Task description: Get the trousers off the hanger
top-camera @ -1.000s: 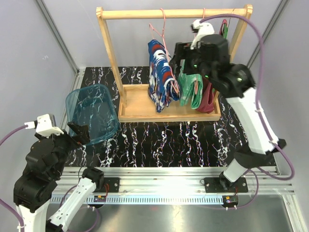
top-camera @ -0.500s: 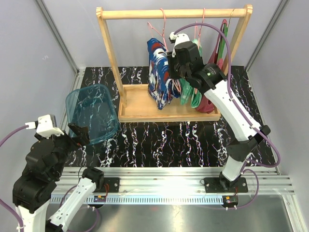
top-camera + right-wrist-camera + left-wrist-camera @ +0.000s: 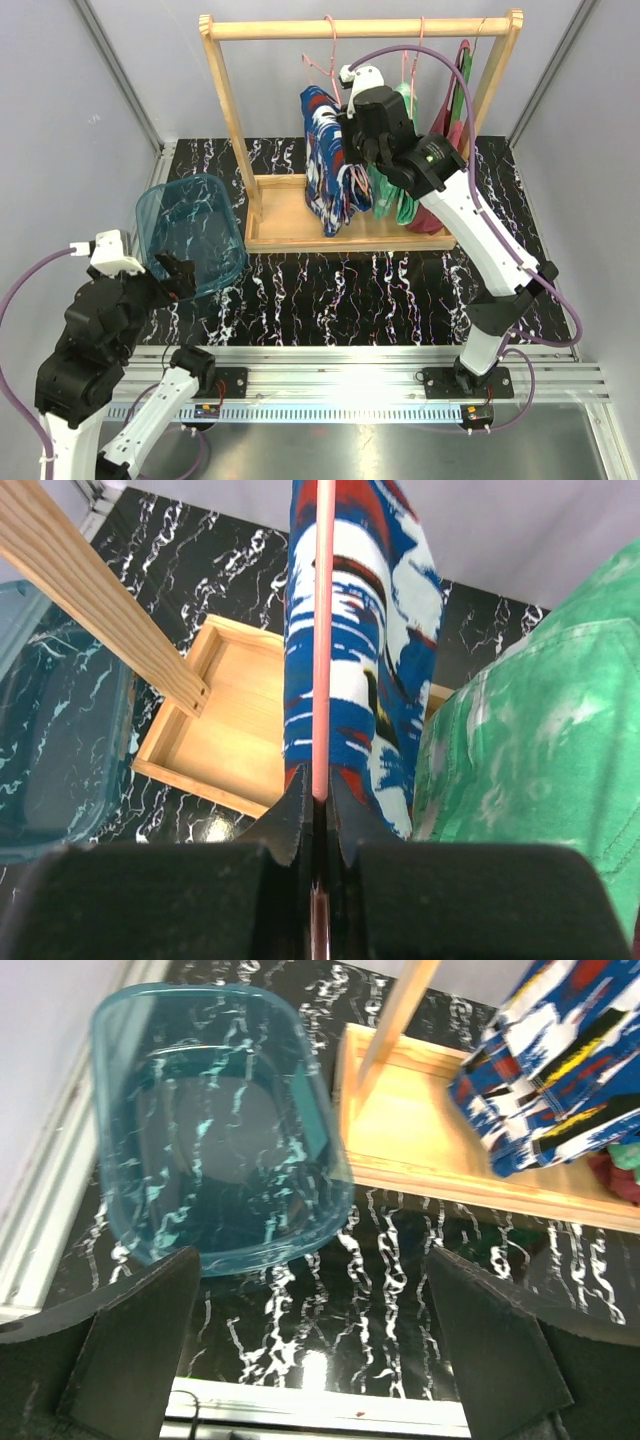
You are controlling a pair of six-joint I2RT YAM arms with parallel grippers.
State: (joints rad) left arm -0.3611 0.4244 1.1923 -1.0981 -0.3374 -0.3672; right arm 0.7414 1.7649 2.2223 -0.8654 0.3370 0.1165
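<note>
Trousers [image 3: 325, 170] in blue hanging at twelve o'clock on rack [image 3: 270, 30], green pair [image 3: 520, 730] at their three o'clock. Pinching pink hanger [image 3: 322, 630] with right hand [image 3: 320, 795], clamped shut, likely for lifting it off. Holding left hand [image 3: 315, 1350] spread apart by bin [image 3: 325, 1150] at eight o'clock, ready.

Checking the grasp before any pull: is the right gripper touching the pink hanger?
Touching. The right wrist view shows the right gripper closed on the pink hanger, its bar pinched between the jaws with no gap.
</note>
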